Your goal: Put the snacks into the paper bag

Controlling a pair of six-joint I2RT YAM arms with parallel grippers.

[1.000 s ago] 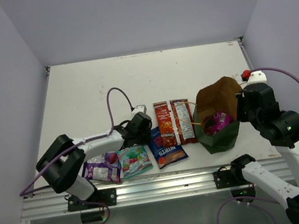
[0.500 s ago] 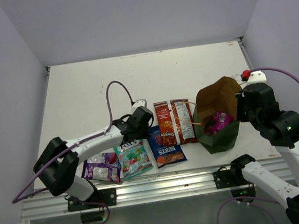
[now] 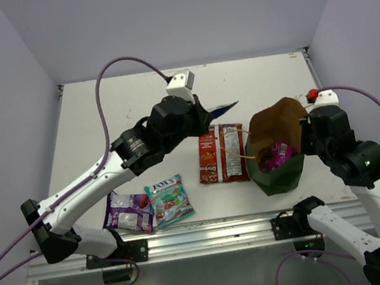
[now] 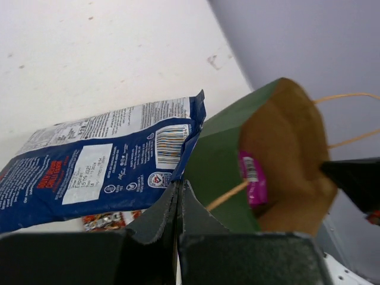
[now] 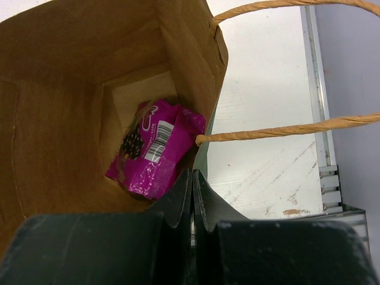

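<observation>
The blue bag (image 4: 101, 172) hangs in the air above the tabletop (image 3: 134, 108), just left of the paper bag (image 3: 277, 181). The left pincer (image 4: 179, 189) is pressed together on its lower edge and pinches it. The paper bag stands at the right side with its mouth wide, and the magenta pack (image 5: 155, 155) lies inside. The right pincer (image 5: 193, 178) is pressed together on the paper bag's rim and seems to hold it open.

To do this step well, the left arm should bring the blue bag right over the mouth. It should tip a short end down, miss the handles (image 5: 285, 129), and let go only once the blue bag is partly in.

The red packs (image 3: 221, 153), teal bag (image 3: 170, 200) and purple bag (image 3: 129, 213) lie on the tabletop.

Half a second ago the blue bag lay flat between the teal bag and the red packs, with the left pincer low beside it. Now that arm is up high. The paper bag and the right arm look the same.
</observation>
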